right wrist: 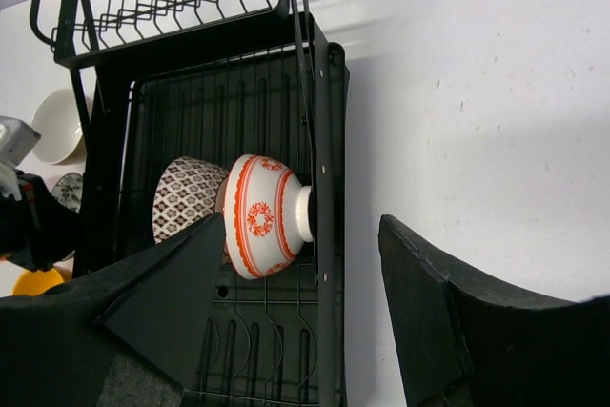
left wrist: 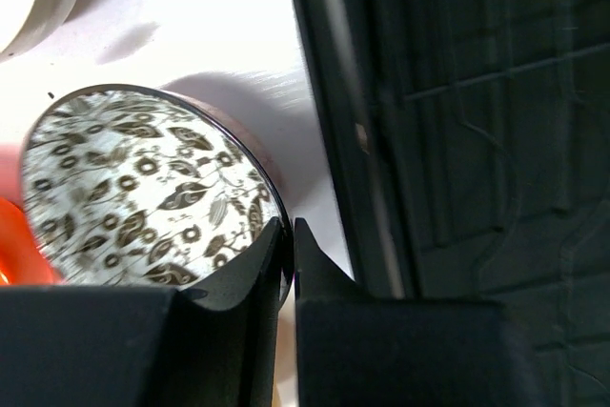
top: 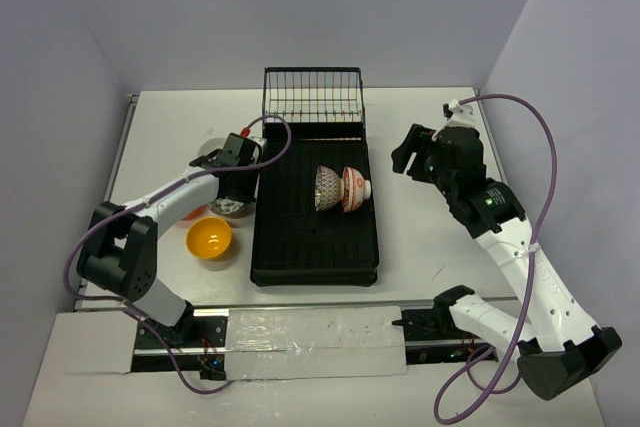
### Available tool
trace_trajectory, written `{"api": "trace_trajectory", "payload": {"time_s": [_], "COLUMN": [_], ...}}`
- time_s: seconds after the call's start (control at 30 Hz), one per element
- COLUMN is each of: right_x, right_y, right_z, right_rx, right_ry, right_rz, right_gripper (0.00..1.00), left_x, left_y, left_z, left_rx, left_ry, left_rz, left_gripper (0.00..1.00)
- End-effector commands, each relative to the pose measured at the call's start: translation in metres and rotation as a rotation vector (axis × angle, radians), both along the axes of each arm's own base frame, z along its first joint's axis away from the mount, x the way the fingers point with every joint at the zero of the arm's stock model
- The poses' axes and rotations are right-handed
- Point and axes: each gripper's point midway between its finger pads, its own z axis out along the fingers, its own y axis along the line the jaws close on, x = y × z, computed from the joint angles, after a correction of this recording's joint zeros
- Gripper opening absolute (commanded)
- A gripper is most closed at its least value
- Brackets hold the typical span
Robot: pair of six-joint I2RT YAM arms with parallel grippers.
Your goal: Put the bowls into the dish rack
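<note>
The black dish rack [top: 315,257] lies in the middle of the bench [top: 430,247]. Its wire basket [top: 312,95] stands up at the far end.

Two bowls lie on their sides in the tray, touching each other. One is the red-and-white bowl [right wrist: 262,221]. The other is the brown dotted bowl [right wrist: 183,199]. The red-and-white one has its foot right by the rack's side wall.

The other bowls sit on the bench, left of the rack. The grey leafy bowl [left wrist: 143,188] sits just beside the rack's edge. The yellow bowl [top: 209,237] is near it, on the near side. The white bowl [right wrist: 57,126] is on its far side.

In the top view the left arm covers most of the grey leafy bowl. The left wrist view shows it well: white inside, with dark leaves and little rings. There the left end effector [left wrist: 289,235] is clenched on the bowl's rim, one finger inside and one outside.

The right end effector [right wrist: 301,218] is spread wide and grasps nothing. It hangs over the bench to the right of the rack and faces the two bowls in it.
</note>
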Motion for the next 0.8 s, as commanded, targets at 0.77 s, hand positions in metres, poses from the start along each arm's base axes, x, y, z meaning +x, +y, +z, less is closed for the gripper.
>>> {"api": "trace_trajectory", "payload": {"time_s": [0.77], "right_x": [0.004], "right_y": [-0.002], "right_z": [0.007], "right_rx": [-0.007], "right_ry": [-0.036], "right_rz": [-0.018], "right_gripper": [0.73], "left_x": [0.011], "left_y": [-0.011], "left_z": [0.126], "left_rx": [-0.340], "left_ry": [-0.314], "left_rz": [0.033], "left_gripper": [0.00]}}
